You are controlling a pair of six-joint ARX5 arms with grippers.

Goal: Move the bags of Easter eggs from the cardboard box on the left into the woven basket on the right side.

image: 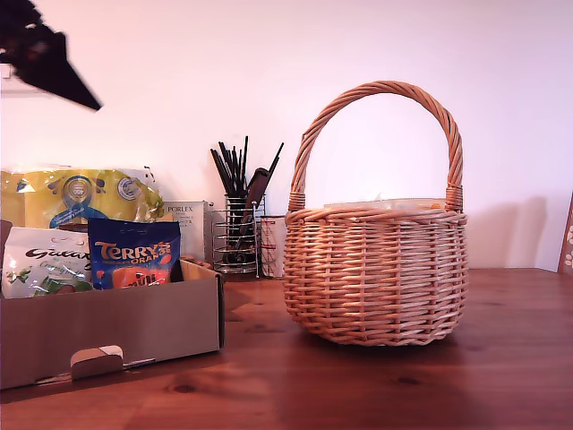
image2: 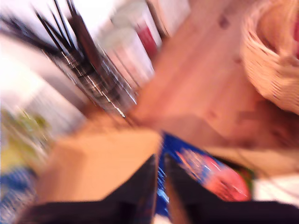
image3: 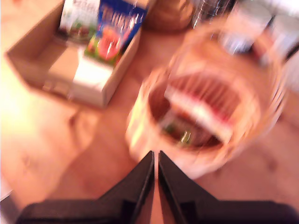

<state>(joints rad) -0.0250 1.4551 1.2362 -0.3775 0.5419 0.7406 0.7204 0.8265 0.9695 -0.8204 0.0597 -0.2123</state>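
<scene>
While both wrist views blur, my first gripper and my second gripper look nearly closed, apparently gripping nothing.

My second end effector hangs over the wooden worktop, its dark fingers pressed nearly together and holding nothing. Ahead, blurred, sits the woven basket with a red-and-white bag inside. Beside it, the cardboard box holds a blue bag and a white bag.
</scene>
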